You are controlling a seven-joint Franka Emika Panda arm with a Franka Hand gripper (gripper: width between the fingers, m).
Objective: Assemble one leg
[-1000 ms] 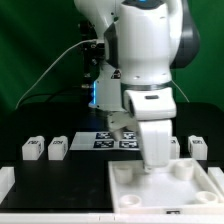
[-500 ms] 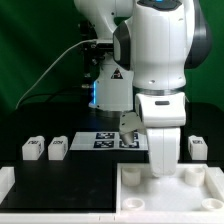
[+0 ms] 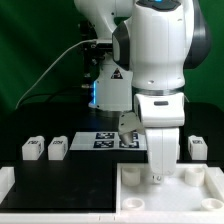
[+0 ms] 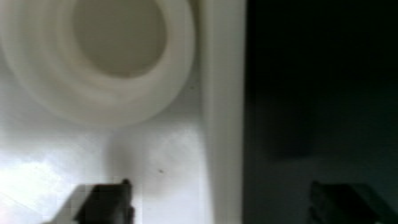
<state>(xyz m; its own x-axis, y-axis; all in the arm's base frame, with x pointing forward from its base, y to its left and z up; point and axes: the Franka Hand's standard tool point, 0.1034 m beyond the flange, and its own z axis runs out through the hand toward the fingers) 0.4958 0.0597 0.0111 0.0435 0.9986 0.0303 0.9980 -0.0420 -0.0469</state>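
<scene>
The hand is seen spread wide and empty, its dark fingers blurred and cut off, above the edge of the smooth white panel. Stubby white tagged legs are seen untouched on the black worktop.

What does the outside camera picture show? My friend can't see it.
A big white robot arm holds its gripper low over a white square panel on a black table. Three small white legs stand untouched: the far-left leg, the leg beside it, and the right-side leg. The marker board lies behind.
</scene>
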